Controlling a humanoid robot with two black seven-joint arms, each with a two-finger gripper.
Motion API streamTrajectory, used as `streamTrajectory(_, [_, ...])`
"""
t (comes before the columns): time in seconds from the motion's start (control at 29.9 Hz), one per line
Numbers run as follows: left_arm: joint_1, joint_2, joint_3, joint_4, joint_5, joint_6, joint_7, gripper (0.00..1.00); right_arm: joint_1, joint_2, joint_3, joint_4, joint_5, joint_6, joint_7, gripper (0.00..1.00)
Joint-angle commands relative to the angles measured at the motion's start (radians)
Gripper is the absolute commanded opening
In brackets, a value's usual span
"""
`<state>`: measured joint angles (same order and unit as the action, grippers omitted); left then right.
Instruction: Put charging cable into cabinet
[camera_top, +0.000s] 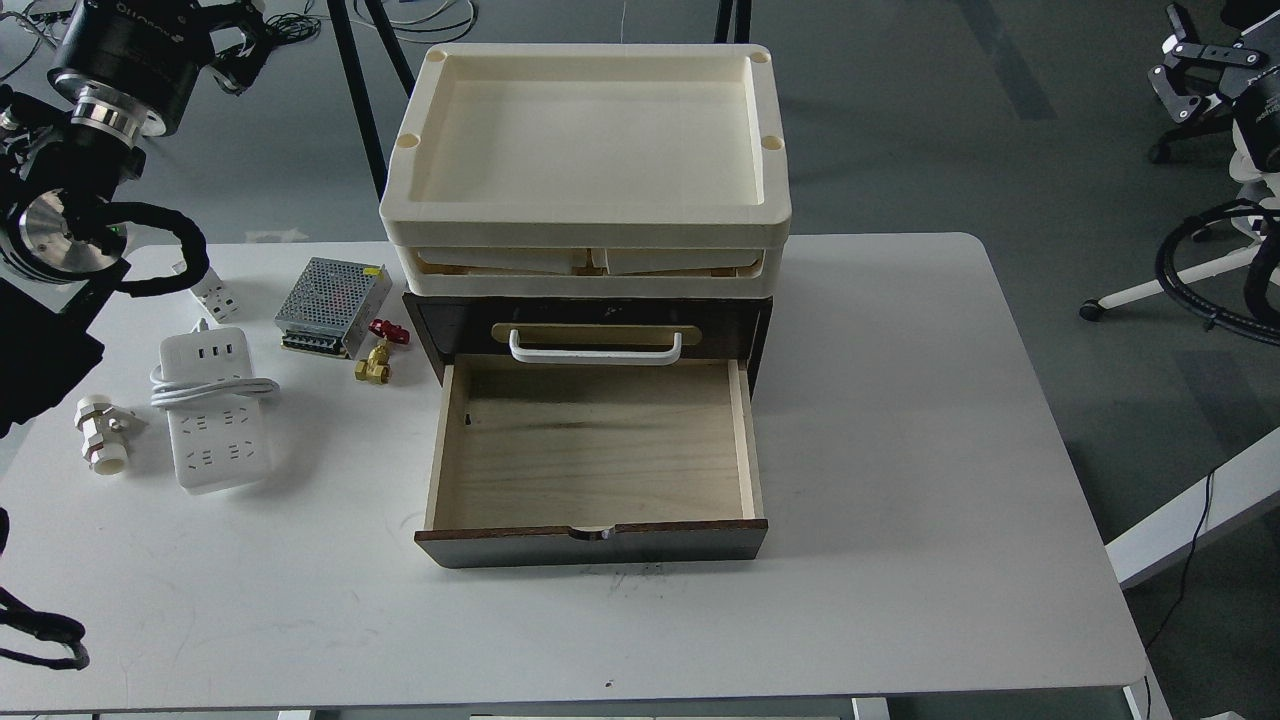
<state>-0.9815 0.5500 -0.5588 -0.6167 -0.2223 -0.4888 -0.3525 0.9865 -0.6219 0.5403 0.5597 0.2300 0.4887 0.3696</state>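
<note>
The charging cable (213, 425), a white power strip with its cord coiled across the middle, lies flat on the left of the white table (900, 420). The dark brown cabinet (440, 330) stands at the table's centre. Its lower drawer (600, 445) is pulled open toward me and its pale wood inside is empty. Above the drawer is a white bar handle (596, 350). My left gripper (238, 52) is raised at the top left, far above the cable, too dark to read. At the top right edge, well away from everything, my right gripper (1190, 70) is equally unclear.
Stacked cream trays (590, 215) rest on the cabinet. Near the cable lie a silver perforated box (333, 305), a brass valve with a red handle (378, 358), a white plastic fitting (100, 432) and a small white breaker (212, 292). Chair legs (1160, 290) stand off the right edge.
</note>
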Motion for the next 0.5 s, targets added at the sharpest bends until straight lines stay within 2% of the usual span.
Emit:
streamTrajectory(0.0, [0.007, -0.001, 0.0, 0.021, -0.002, 0.0, -0.013, 1.0, 0.008, 0.007, 0.0, 0.009, -0.046, 0.0, -0.003, 0.99])
streamTrajectory(0.17, [0.009, -0.002, -0.018, 0.122, -0.02, 0.0, -0.019, 1.0, 0.009, 0.016, 0.007, 0.009, -0.046, 0.0, -0.001, 0.99])
streamTrajectory(0.27, [0.029, -0.021, -0.07, 0.242, -0.028, 0.0, -0.066, 1.0, 0.003, 0.016, 0.006, 0.017, -0.044, 0.0, -0.003, 1.0])
streamTrajectory(0.33, [0.05, -0.045, -0.108, 0.261, -0.025, 0.0, -0.13, 1.0, 0.0, 0.013, 0.003, 0.026, -0.046, 0.0, -0.003, 1.0])
streamTrajectory(0.47, [0.055, -0.067, -0.219, 0.258, -0.035, 0.0, -0.136, 0.98, -0.002, 0.001, 0.004, 0.028, -0.046, 0.0, -0.003, 0.99])
